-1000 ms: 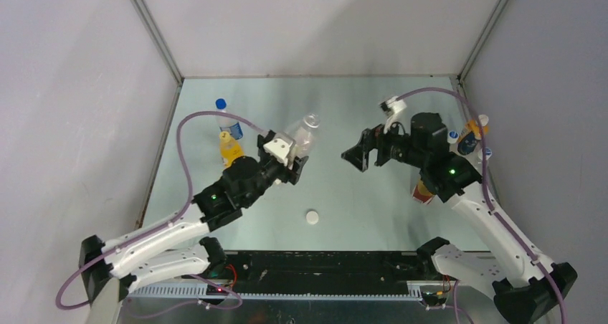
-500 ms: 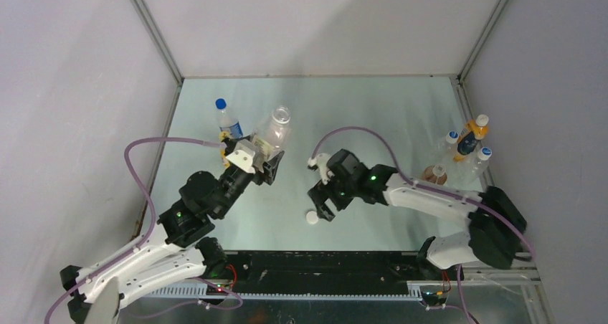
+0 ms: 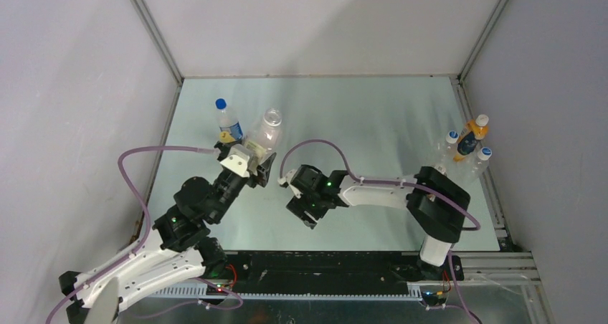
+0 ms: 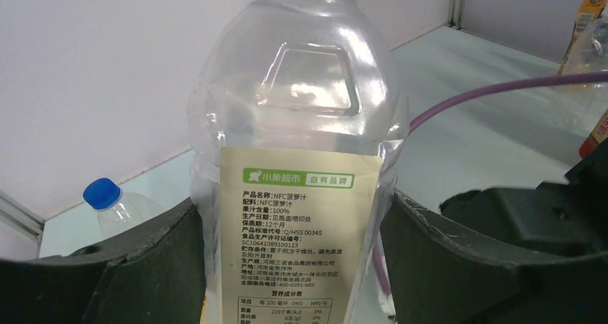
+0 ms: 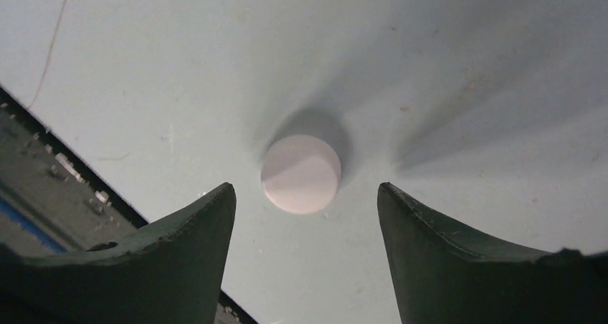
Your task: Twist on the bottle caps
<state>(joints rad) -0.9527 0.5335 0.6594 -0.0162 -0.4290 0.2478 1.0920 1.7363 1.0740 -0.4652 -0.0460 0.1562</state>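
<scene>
My left gripper point(image 3: 259, 163) is shut on the wide clear bottle point(image 3: 269, 127) and holds it upright at mid-left, its mouth uncapped. In the left wrist view the bottle point(image 4: 301, 123) fills the gap between both fingers, and the gripper point(image 4: 290, 206) presses its labelled lower body. My right gripper point(image 3: 310, 213) is low over the table near the front middle and hides the cap in the top view. In the right wrist view a white cap point(image 5: 301, 172) lies flat on the table just ahead of the open gripper point(image 5: 307, 189), untouched. The brown-drink bottle is hidden behind my right arm.
A blue-capped water bottle point(image 3: 228, 120) and an orange-drink bottle point(image 3: 228, 139) stand just left of the held bottle. More bottles point(image 3: 467, 141) stand at the right wall. The black front rail point(image 5: 43, 166) lies close in front of the cap.
My right arm swung from the right side to the front middle and came down over the white cap, jaws open. My left arm carried the clear bottle a little leftward.
</scene>
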